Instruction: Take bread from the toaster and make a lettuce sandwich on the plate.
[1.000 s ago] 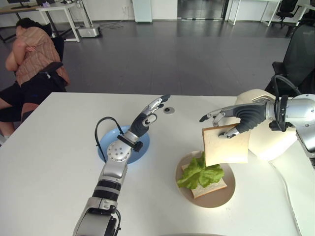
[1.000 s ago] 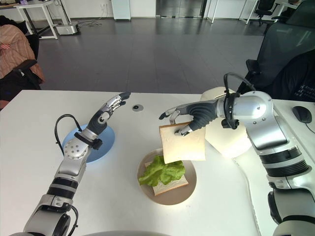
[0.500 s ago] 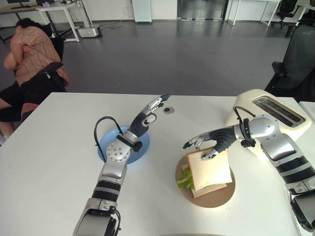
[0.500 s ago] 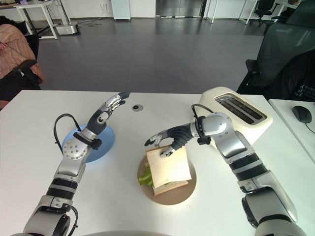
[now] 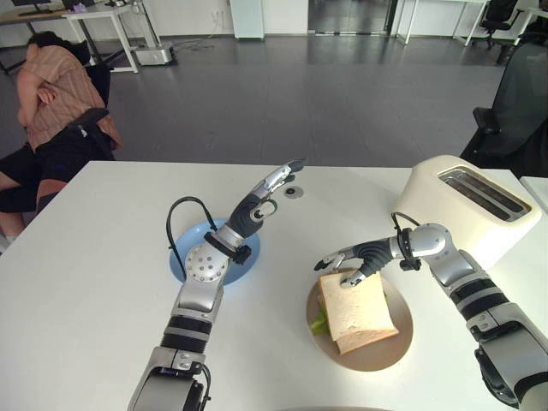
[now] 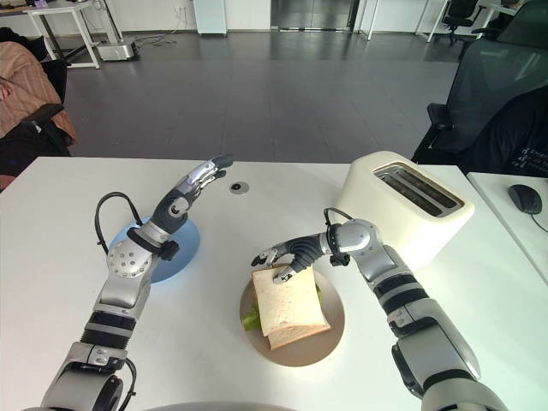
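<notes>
A tan plate [image 5: 384,356] sits right of centre on the white table. On it lies a sandwich: a bottom bread slice [image 5: 370,341], lettuce [image 5: 318,324] peeking out at the left, and a top bread slice [image 5: 360,304] lying flat. My right hand [image 5: 358,259] rests at the top slice's far edge, fingertips still pinching it, other fingers spread. The white toaster [image 5: 467,205] stands behind to the right, its slots empty. My left hand [image 5: 264,190] hovers open above the far edge of a blue plate [image 5: 183,257], fingers stretched out.
A small round grommet [image 5: 293,191] is set in the table behind the left hand. A black mouse [image 6: 524,199] lies on a neighbouring desk at the far right. Bare tabletop stretches to the left and front.
My right hand brought the bread slice down from mid-air and laid it over the lettuce on the plate. The left hand lifted only slightly.
</notes>
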Tool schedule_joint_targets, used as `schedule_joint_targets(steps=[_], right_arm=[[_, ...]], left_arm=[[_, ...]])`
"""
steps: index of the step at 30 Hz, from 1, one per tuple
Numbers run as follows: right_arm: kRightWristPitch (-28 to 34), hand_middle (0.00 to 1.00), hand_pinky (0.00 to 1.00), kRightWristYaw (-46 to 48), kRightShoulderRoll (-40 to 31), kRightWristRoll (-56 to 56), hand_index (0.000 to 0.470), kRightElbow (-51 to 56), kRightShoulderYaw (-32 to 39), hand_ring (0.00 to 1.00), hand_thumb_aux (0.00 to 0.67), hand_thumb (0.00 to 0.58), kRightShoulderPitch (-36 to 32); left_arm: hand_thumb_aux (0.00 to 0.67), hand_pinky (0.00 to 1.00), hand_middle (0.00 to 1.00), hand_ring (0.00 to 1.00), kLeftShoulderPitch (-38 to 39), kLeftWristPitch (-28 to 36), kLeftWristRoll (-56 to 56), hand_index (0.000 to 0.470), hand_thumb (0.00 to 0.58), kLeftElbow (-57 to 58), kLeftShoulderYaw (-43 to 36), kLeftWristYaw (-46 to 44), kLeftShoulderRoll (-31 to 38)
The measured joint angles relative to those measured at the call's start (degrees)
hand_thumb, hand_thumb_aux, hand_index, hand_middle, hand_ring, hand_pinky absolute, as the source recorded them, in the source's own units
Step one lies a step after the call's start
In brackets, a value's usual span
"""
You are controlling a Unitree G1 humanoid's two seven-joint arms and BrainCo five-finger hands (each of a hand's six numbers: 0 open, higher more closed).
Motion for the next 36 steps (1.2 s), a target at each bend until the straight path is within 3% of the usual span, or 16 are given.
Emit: schedule_joint_targets(steps=[2, 6, 10, 15, 23, 33, 34, 35, 36], right_arm=[[-1.6, 0.0, 0.0, -0.5, 0.8, -0.4, 0.47, 2.9, 0.1, 0.0, 0.67, 0.58, -0.2], [-5.9, 0.0, 0.0, -2.6, 2.2, -1.3, 0.47, 8.7, 0.1, 0.0, 0.67, 0.58, -1.6], [-9.0, 0.0, 0.0, -4.7, 3.3, -2.4, 0.47, 12.9, 0.0, 0.0, 0.67, 0.58, -3.0], [-11.1, 0.0, 0.0, -5.7, 3.7, -2.4, 0.47, 15.3, -0.2, 0.0, 0.67, 0.58, -3.4], [-10.7, 0.0, 0.0, -4.4, 3.8, -2.2, 0.47, 15.2, -0.6, 0.0, 0.67, 0.58, -3.4], [-8.4, 0.0, 0.0, -2.3, 3.3, -2.3, 0.47, 12.9, -0.9, 0.0, 0.67, 0.58, -2.9], [-7.9, 0.0, 0.0, -2.3, 3.0, -2.3, 0.313, 11.7, -1.0, 0.0, 0.447, 0.516, -2.6], [-7.4, 0.0, 0.0, -3.0, 2.9, -2.5, 0.094, 10.7, -1.3, 0.0, 0.134, 0.209, -2.1], [-7.5, 0.0, 0.0, -4.4, 2.8, -3.3, 0.0, 10.2, -1.5, 0.0, 0.0, 0.0, -1.7]], left_arm=[[0.0, 0.0, 0.0, 0.0, 1.5, 1.2, -2.7, 0.0, 0.0, -4.1, -2.1, -3.1, 0.0], [0.0, 0.0, 0.0, 0.0, 7.5, 5.8, -8.3, 0.0, 0.0, -17.9, -14.9, -15.4, 2.1], [0.0, 0.0, 0.0, 0.0, 11.3, 7.4, -4.0, 0.0, 0.0, -20.0, -22.2, -19.2, 4.2], [0.0, 0.0, 0.0, 0.0, 12.3, -1.0, 10.7, 0.0, 0.0, -4.9, -27.6, -15.4, 3.7], [0.0, 0.0, 0.0, 0.0, 8.1, -13.5, 19.4, 0.0, 0.0, 6.7, -26.5, -5.8, 1.6], [0.0, 0.0, 0.0, 0.0, 8.6, -17.4, 17.4, 0.0, 0.0, 12.7, -28.3, -5.5, 0.2], [0.0, 0.0, 0.0, 0.0, 9.2, -17.4, 16.4, 0.0, 0.0, 13.0, -29.0, -6.1, -0.1], [0.0, 0.0, 0.0, 0.0, 10.0, -16.7, 14.8, 0.0, 0.0, 13.2, -29.2, -6.5, -0.7], [0.0, 0.0, 0.0, 0.0, 10.2, -16.2, 13.8, 0.0, 0.0, 13.3, -29.3, -7.0, -0.9]])
